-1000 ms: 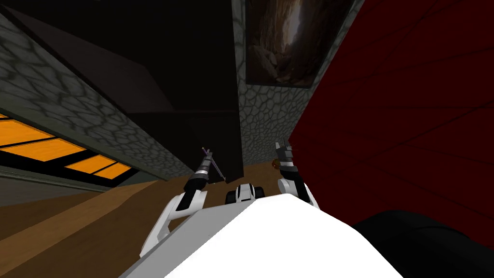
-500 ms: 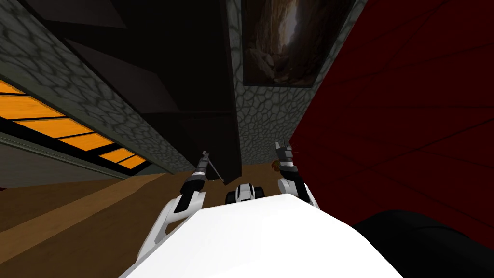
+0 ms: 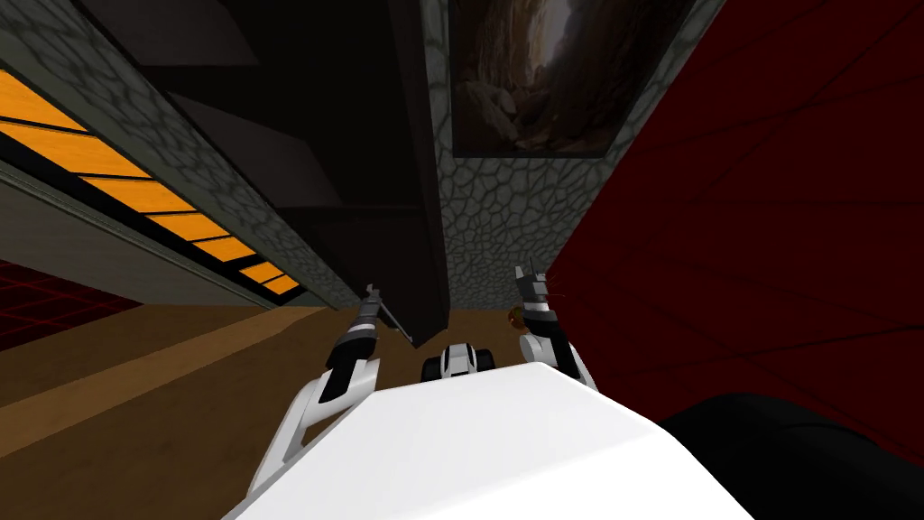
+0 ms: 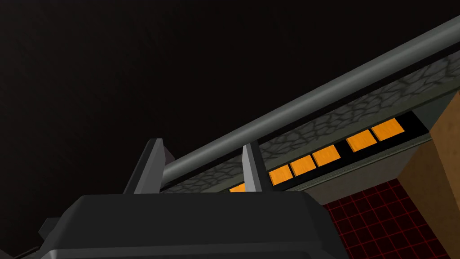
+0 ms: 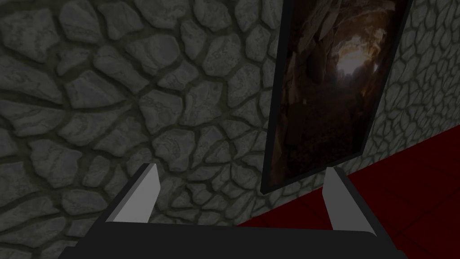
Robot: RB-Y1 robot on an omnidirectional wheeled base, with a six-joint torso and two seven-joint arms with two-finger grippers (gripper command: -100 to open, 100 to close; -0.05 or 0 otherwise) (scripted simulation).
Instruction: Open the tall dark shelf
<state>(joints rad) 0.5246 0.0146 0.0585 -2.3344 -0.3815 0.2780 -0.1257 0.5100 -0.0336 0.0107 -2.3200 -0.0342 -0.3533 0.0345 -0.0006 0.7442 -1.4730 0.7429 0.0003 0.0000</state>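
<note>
The tall dark shelf (image 3: 343, 135) rises ahead and to my left, close to me. Its door (image 3: 422, 208) stands swung out, edge-on to the head camera. A thin grey bar handle (image 3: 397, 325) runs along the door's lower part. In the left wrist view the handle (image 4: 314, 94) crosses the dark door face (image 4: 112, 67). My left gripper (image 4: 201, 145) is part open at the handle, one finger on each side; in the head view the left gripper (image 3: 370, 293) sits at the door's foot. My right gripper (image 3: 529, 271) is held up to the right, and the right gripper (image 5: 240, 168) stands open with nothing between its fingers.
A stone wall (image 3: 505, 217) with a framed picture (image 3: 541, 72) lies straight ahead. A dark red wall (image 3: 767, 226) closes in on the right. At the left run a window band of orange panes (image 3: 171, 226), a wooden floor (image 3: 135, 397) and a red grid patch (image 3: 45, 302).
The whole head view has swung, so I have turned or moved. My left gripper has drawn left and nearer with the handle, and the door shows more edge-on. The right arm holds still.
</note>
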